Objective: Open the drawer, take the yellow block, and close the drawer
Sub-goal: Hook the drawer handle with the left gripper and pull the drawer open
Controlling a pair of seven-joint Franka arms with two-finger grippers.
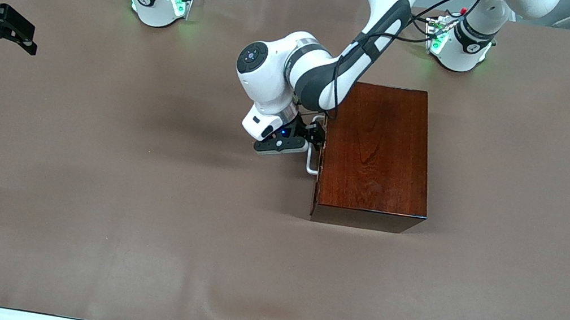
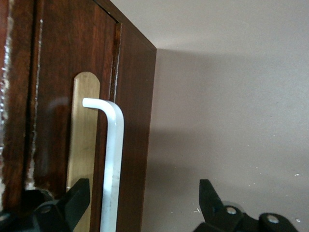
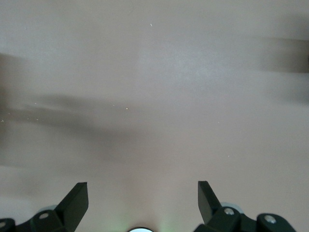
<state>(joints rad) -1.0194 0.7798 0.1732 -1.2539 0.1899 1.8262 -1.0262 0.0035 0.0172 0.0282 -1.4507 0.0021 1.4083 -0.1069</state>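
The dark wooden box (image 1: 377,154) stands on the brown table (image 1: 112,201), toward the left arm's end. Its drawer (image 2: 58,96) is shut, with the dark front flush in the box. The white handle (image 1: 313,156) sticks out from this front, on the side that faces the right arm's end. The left hand (image 1: 310,136) is at the handle. In the left wrist view its fingers (image 2: 75,200) are spread wide, and the white bar stands between them, close to one finger, not gripped. No yellow block shows in any view. The right hand (image 1: 11,28) waits over the table edge at the right arm's end, and its fingers (image 3: 75,200) are wide apart and hold nothing.
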